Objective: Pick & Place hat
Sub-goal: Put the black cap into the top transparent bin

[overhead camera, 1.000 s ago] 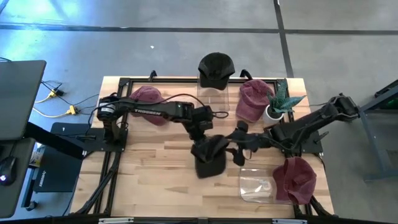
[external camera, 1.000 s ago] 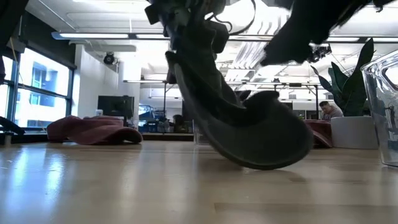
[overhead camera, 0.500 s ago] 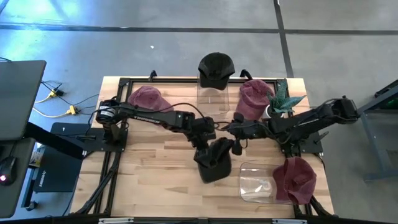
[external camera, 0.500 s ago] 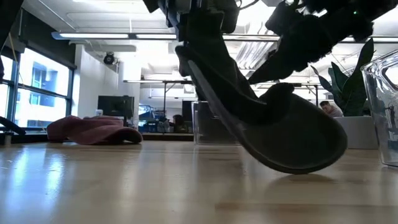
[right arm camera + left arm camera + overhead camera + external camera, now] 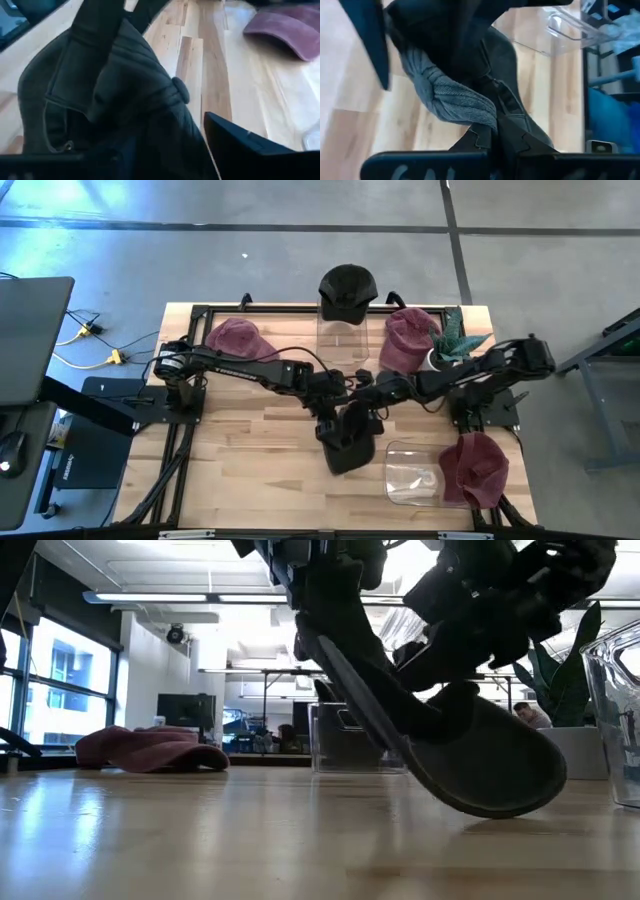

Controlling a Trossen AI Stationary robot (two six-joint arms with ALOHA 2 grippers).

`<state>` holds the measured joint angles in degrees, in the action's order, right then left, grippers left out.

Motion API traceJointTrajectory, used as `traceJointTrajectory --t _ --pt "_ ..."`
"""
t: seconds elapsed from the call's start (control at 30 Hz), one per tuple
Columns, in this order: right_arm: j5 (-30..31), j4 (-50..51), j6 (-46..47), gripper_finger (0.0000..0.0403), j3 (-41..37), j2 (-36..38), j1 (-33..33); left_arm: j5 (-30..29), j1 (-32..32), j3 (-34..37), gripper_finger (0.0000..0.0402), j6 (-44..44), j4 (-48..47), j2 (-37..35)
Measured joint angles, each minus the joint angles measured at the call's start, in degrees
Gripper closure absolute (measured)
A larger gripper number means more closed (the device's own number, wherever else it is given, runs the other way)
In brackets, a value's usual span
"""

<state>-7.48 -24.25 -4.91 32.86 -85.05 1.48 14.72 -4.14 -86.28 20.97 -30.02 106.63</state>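
Two clear plastic containers on the surface (image 5: 230,450): one at the far edge (image 5: 340,338) carries a black cap (image 5: 347,288) on top, interior apparently bare; one near the front right corner (image 5: 415,473) has a maroon cap (image 5: 473,468) draped over its right side. Two more maroon caps: one near the far left corner (image 5: 238,340), one at the far right (image 5: 405,340) beside a potted plant (image 5: 448,345). Task item, a black hat (image 5: 348,438), sits at the surface centre, towards the front edge. Left pincer (image 5: 333,418) is clamped shut on the hat's fabric; left wrist view shows bunched grey-black cloth pinched between its fingers (image 5: 492,137). Right pincer (image 5: 368,392) is just at the hat's far right side; right wrist view shows its fingers (image 5: 240,142) parted with the hat's crown and top button between them, though firm contact cannot be judged. Low view alone shows the hat tilted, hanging from the pincers with only its lower curved edge (image 5: 480,802) at the surface. High view alone shows the container layout.
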Motion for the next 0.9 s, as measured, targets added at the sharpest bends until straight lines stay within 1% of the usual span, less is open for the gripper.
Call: traceJointTrajectory --t 0.07,0.13,0.23,0.3,0.33,0.4,0.43,0.5,0.57,0.63,0.77,0.9 --pt "0.39 0.03 1.15 0.0243 0.11 -0.50 -0.43 -1.05 0.01 0.00 0.0393 -2.09 -0.01 0.00" --pt "0.45 0.05 2.50 0.0282 0.11 -0.74 -0.96 -1.75 0.08 0.00 0.0374 -2.75 -0.18 0.00" --pt "0.36 0.60 6.74 0.0348 0.14 -0.75 -2.03 -1.91 1.20 -0.02 0.0326 -4.29 -1.91 -0.04" --pt "0.62 1.69 10.48 0.0386 0.18 -0.75 -3.12 -1.87 2.64 -0.04 0.0285 -4.42 -5.85 -0.08" --pt "1.04 2.43 12.28 0.0393 0.18 -0.75 -3.61 -2.14 3.51 -0.04 0.0265 -4.24 -8.27 -0.09" --pt "1.11 4.19 16.18 0.0385 0.18 -0.75 -4.58 -4.29 5.03 -0.04 0.0228 -2.18 -13.05 -0.09" --pt "1.11 5.25 18.04 0.0378 0.18 -0.75 -5.00 -6.79 5.52 -0.04 0.0213 -0.49 -14.95 -0.09" --pt "1.08 7.22 21.35 0.0369 0.18 -0.75 -5.74 -14.99 5.40 -0.02 0.0193 1.66 -17.19 -0.09" --pt "1.09 9.20 23.23 0.0370 0.18 -0.75 -6.18 -21.73 4.05 -0.04 0.0186 2.55 -18.14 -0.09" --pt "1.08 10.68 23.25 0.0378 0.18 -0.75 -6.41 -25.27 2.26 -0.02 0.0188 3.29 -17.25 -0.09" --pt "0.52 11.22 22.55 0.0397 0.19 -0.75 -6.38 -27.87 -2.15 -0.02 0.0207 2.70 -10.49 -0.07" --pt "0.01 11.16 22.30 0.0391 0.20 -0.73 -6.39 -28.64 -4.09 -0.06 0.0249 0.21 -4.93 0.79"
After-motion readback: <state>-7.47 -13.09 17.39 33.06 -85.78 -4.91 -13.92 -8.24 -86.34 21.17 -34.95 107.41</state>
